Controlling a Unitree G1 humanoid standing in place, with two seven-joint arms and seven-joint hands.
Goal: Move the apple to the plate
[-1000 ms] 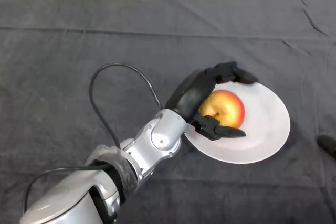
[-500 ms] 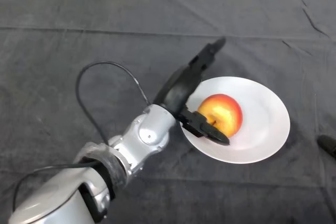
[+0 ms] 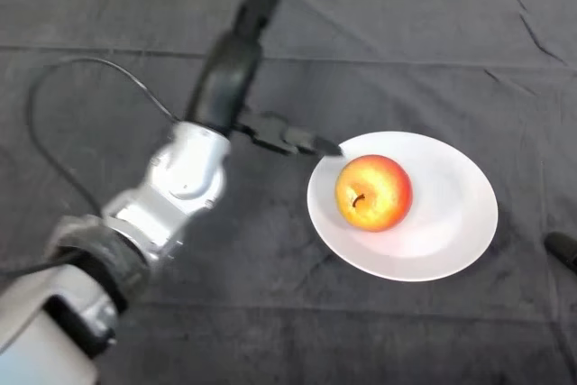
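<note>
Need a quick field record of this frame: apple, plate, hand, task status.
apple: apple sits on the plate, left of centre, stem side facing the camera
plate: white plate on the dark cloth, right of centre
hand: left hand open, fingers straight, up and left of the plate, apart from the apple
task status: apple on plate, nothing held

apple (image 3: 374, 192): red blushing to yellow-orange, dark stem | plate (image 3: 460, 223): plain white | bench (image 3: 406, 51) cloth: dark grey | arm (image 3: 185, 178): silver-grey | left hand (image 3: 230, 78): black
</note>
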